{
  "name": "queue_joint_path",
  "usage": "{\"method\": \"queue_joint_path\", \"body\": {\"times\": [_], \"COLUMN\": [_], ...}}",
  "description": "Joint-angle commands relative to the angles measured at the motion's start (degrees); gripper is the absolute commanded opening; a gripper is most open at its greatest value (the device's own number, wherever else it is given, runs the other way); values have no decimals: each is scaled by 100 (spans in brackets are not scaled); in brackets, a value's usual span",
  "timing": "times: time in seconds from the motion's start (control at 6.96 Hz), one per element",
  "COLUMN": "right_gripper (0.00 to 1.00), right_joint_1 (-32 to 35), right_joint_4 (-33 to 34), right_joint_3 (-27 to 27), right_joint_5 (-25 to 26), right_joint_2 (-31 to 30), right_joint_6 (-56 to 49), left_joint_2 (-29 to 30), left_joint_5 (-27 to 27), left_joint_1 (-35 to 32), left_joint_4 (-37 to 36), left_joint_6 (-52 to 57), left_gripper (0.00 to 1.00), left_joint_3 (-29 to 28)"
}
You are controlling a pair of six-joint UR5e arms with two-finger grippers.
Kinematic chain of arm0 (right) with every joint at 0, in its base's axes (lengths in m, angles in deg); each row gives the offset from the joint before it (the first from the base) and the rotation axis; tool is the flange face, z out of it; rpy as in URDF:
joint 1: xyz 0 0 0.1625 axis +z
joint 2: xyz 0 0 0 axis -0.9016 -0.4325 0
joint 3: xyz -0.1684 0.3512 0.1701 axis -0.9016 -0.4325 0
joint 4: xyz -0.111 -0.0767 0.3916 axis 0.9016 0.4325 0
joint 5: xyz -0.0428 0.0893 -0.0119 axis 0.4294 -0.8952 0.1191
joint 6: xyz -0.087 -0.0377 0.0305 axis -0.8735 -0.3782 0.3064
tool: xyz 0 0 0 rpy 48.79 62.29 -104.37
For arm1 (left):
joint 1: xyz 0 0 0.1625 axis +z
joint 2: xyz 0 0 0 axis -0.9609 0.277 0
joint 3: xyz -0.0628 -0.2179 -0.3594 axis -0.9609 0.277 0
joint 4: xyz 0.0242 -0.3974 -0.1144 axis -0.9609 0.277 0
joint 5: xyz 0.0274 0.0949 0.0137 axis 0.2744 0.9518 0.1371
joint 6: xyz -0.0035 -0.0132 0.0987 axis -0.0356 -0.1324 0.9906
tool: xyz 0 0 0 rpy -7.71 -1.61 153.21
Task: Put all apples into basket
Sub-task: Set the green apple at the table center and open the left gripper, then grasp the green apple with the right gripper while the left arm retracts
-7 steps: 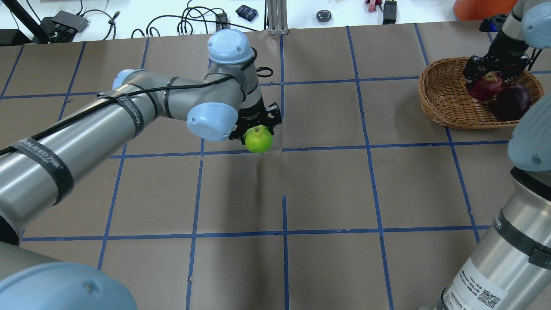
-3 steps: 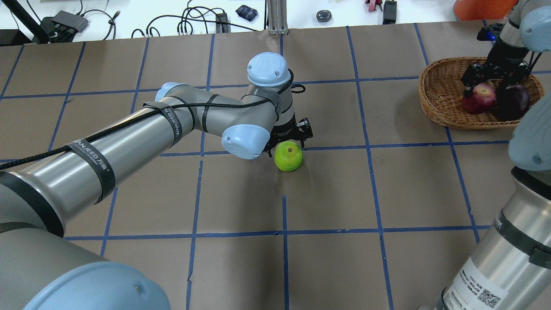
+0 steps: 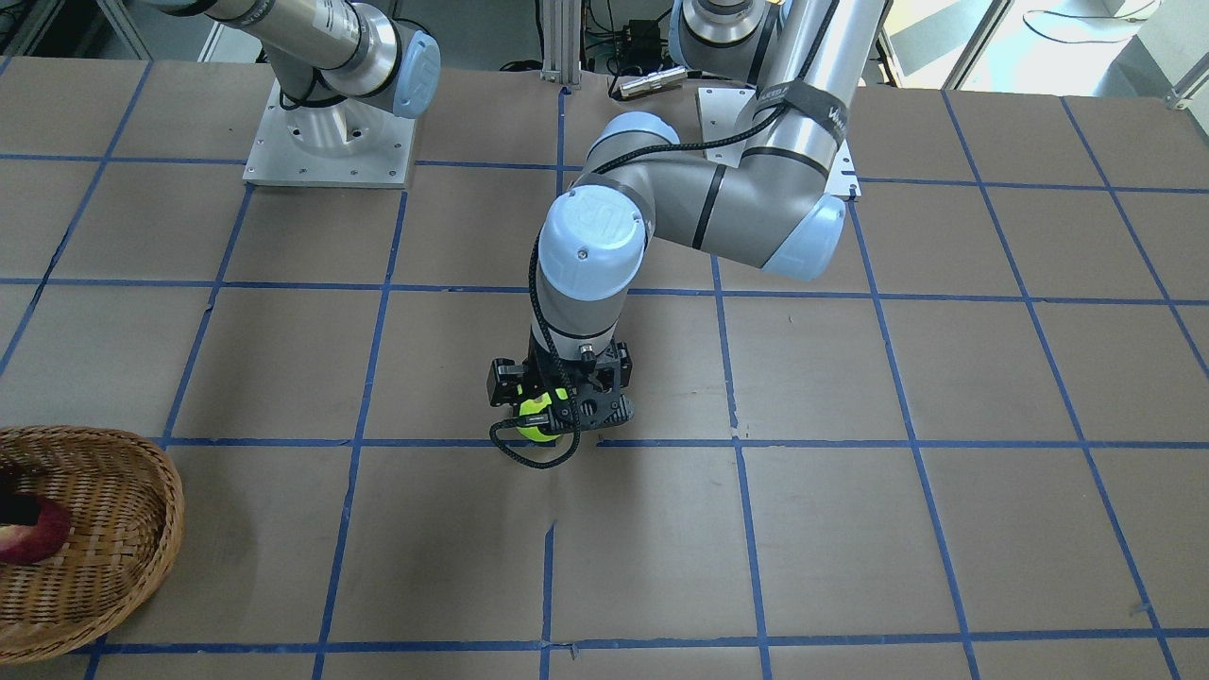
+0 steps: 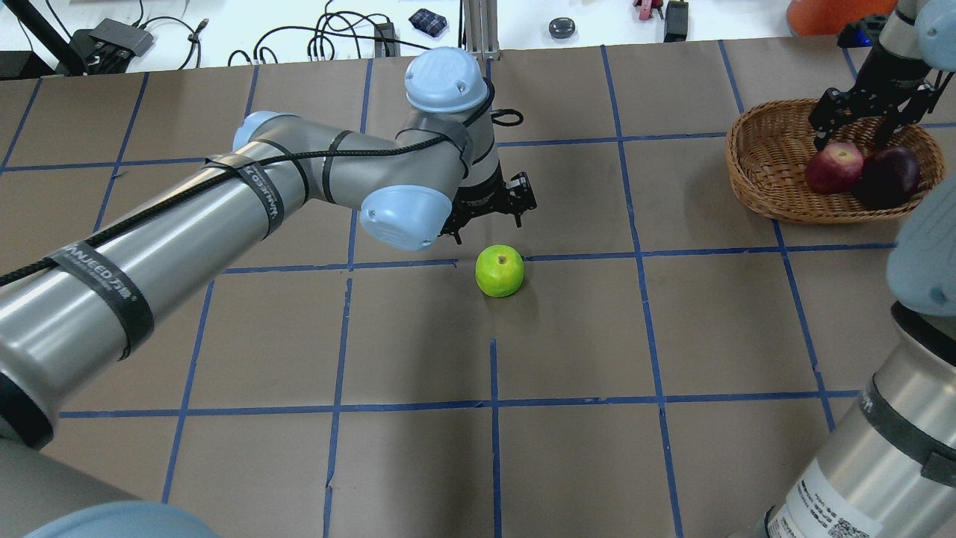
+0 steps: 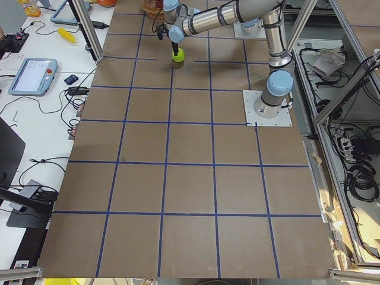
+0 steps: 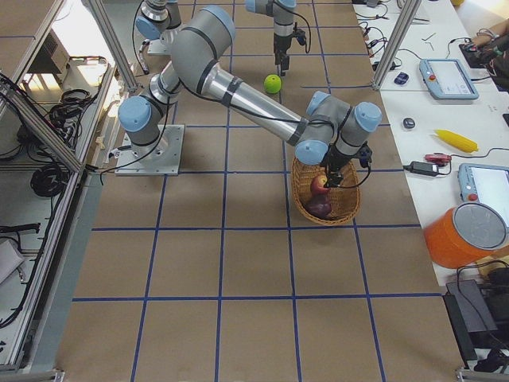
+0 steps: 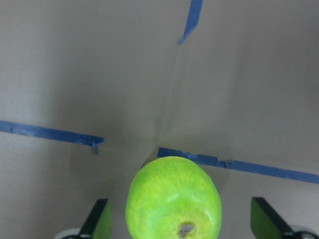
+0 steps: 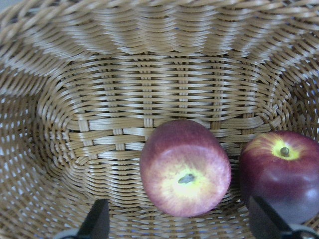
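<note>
Our left claw (image 4: pixel 488 228) hangs spread and empty just above the round lime-green apple (image 4: pixel 500 271) on the brown table (image 4: pixel 597 336). Our right claw (image 4: pixel 854 136), also spread, hovers over the round red apple (image 4: pixel 833 168) and the round dark maroon apple (image 4: pixel 889 176), both in the oval woven wicker basket (image 4: pixel 754 179) below it.

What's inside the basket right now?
Inside the basket, a red apple and a dark maroon apple lie side by side. The weave around them is visible; nothing else shows.

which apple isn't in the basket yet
The green apple: it sits on the table by the left gripper, while the red apple and maroon apple lie in the basket.
</note>
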Motion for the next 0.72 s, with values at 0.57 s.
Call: {"method": "queue_joint_path", "body": {"times": [0.57], "right_gripper": [100], "right_joint_1": [3342], "right_joint_4": [-618], "right_joint_3": [252], "right_joint_5": [-790], "right_joint_2": [-635], "right_joint_6": [3710], "left_joint_2": [-2332], "left_joint_5": [377], "left_joint_1": [1664], "left_joint_4": [2923], "left_joint_6": [3524], "left_gripper": [100], "left_joint_3": [-97]}}
